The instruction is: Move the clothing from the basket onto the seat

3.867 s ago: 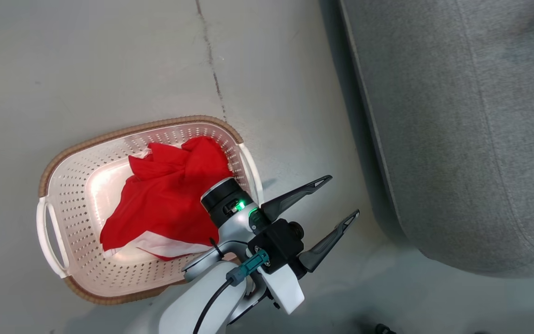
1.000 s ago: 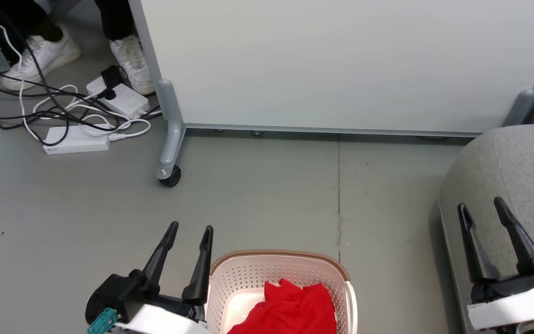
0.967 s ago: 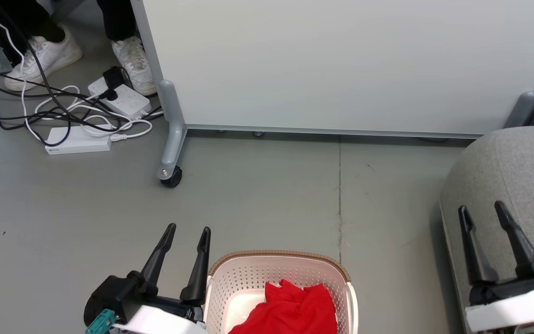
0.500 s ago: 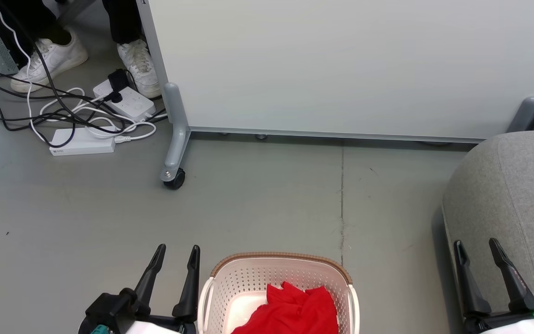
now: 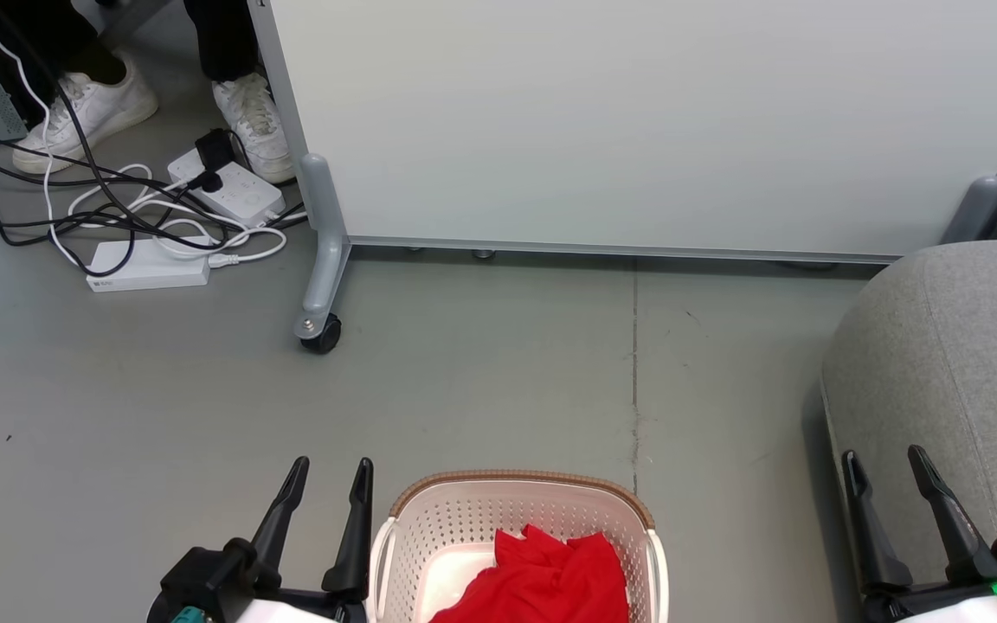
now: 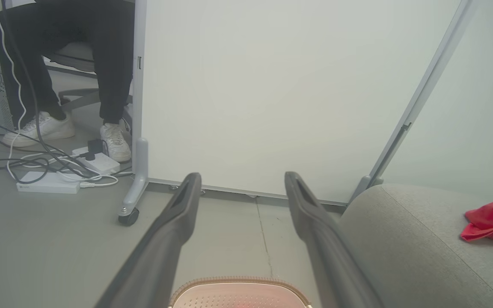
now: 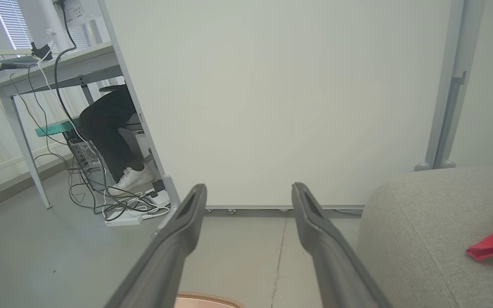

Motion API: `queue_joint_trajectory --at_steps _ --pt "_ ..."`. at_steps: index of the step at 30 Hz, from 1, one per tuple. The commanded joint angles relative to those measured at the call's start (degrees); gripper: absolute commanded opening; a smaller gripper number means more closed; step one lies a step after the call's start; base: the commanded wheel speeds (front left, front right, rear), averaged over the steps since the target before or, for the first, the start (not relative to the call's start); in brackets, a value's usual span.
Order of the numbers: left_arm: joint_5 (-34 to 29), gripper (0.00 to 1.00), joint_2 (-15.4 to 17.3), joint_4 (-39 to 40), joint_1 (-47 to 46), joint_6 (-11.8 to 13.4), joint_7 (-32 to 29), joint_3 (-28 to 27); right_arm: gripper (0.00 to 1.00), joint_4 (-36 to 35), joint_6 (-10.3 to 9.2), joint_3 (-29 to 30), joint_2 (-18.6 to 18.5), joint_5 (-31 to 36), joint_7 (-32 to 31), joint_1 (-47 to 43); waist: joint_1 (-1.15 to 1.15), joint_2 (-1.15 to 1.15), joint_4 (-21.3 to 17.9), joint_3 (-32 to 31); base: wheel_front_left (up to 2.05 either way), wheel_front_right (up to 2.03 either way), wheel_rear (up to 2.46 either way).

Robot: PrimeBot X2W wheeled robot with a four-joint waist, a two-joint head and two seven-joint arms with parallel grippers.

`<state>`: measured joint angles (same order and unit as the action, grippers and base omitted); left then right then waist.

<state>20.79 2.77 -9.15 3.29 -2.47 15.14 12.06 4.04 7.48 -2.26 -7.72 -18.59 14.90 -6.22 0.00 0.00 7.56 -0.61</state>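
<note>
The left gripper is held high above the floor with its two dark fingers spread wide apart and nothing between them. Lower than its right finger, on the inner side, stands the basket; its white handle is well below that finger, though they look close in the head view. A red garment lies bunched inside the basket, heaped toward the wall away from the left gripper and behind its fingertips, nearer the robot's body. In the left wrist view the basket's brown rim shows below and between the fingers.

The right gripper is likewise splayed and empty, its fingers over the near edge of the seat. A second red garment lies on the seat, beyond the right gripper's outer finger and a little ahead of its tips, apart from them. The basket sits well to the inner side of this gripper, with bare floor between.

Ahead of both grippers stands a white partition panel on a castor; past the left gripper's outer side lie cables and a person's white shoes.
</note>
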Motion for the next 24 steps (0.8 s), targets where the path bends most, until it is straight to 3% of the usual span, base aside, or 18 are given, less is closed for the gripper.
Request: queue_joint_trajectory --at_steps 1,24 --pt "0.2 1.0 0.2 -0.1 0.3 -0.1 0.1 0.0 1.0 0.2 0.03 -0.1 -0.3 0.0 0.2 -0.2 0.0 0.0 0.0 0.0 0.0 0.0 0.0" --pt "-0.5 1.0 0.2 0.0 -0.6 -0.3 0.1 0.8 1.0 1.1 0.03 -0.7 -0.4 0.1 0.2 0.3 0.0 0.0 -0.5 0.5 0.0 0.0 0.0"
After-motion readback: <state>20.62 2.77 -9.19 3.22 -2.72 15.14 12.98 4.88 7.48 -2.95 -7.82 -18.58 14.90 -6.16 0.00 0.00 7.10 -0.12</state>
